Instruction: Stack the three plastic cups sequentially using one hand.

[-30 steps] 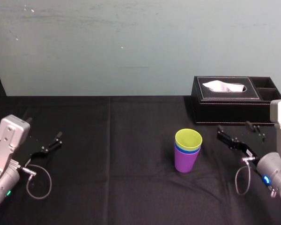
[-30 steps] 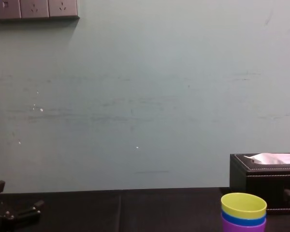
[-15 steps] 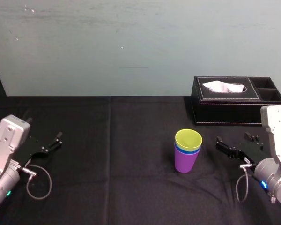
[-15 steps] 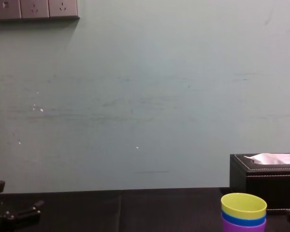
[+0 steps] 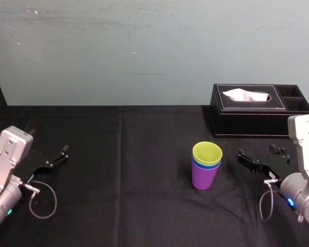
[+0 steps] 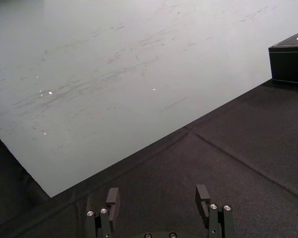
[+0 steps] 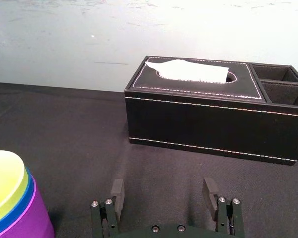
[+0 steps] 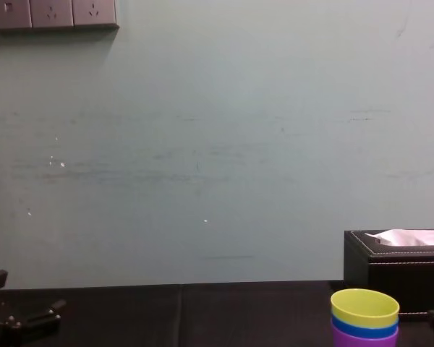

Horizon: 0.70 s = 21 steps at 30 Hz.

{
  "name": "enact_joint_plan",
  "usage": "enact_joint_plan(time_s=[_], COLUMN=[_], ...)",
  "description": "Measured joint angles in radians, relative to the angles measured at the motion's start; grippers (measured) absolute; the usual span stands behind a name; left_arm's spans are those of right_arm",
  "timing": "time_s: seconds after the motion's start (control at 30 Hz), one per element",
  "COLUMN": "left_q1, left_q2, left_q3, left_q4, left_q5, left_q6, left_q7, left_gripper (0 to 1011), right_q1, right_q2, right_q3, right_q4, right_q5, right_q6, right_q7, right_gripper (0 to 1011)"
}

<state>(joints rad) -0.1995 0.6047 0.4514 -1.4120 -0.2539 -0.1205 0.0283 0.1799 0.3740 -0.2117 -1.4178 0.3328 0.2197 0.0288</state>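
The three plastic cups (image 5: 206, 167) stood nested, purple under blue under yellow-green, near the right gripper (image 7: 163, 191), on its left. Its jaws were spread and empty, clear of the stack, likely because stacking was finished. The left gripper (image 6: 158, 196), likewise spread, sat parked well apart.

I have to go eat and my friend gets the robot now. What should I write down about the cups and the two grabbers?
Right gripper: open, empty, low over the table, just right of the cups and in front of the tissue box.
Left gripper: open, empty, parked at the table's far left.
Cups: the yellow-green cup sits in the blue cup, which sits in the purple cup. They form one upright stack.
Done: all three are stacked.
Left: nothing to stack; probably just park the right arm.
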Motion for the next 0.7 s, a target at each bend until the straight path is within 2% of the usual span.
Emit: enact_joint_plan(time_s=[0.7], left_q1=[0.0], left_q2=[0.0], left_q3=[0.0], left_q4=[0.0], left_q5=[0.0], left_q6=[0.0], left_q7=[0.0], left_gripper=[1000], right_q1=[-0.001], right_q2=[0.0], right_q3=[0.0], right_q4=[-0.001], right_q5=[0.002], right_q6=[-0.004], right_q7=[0.002], right_gripper=[1000])
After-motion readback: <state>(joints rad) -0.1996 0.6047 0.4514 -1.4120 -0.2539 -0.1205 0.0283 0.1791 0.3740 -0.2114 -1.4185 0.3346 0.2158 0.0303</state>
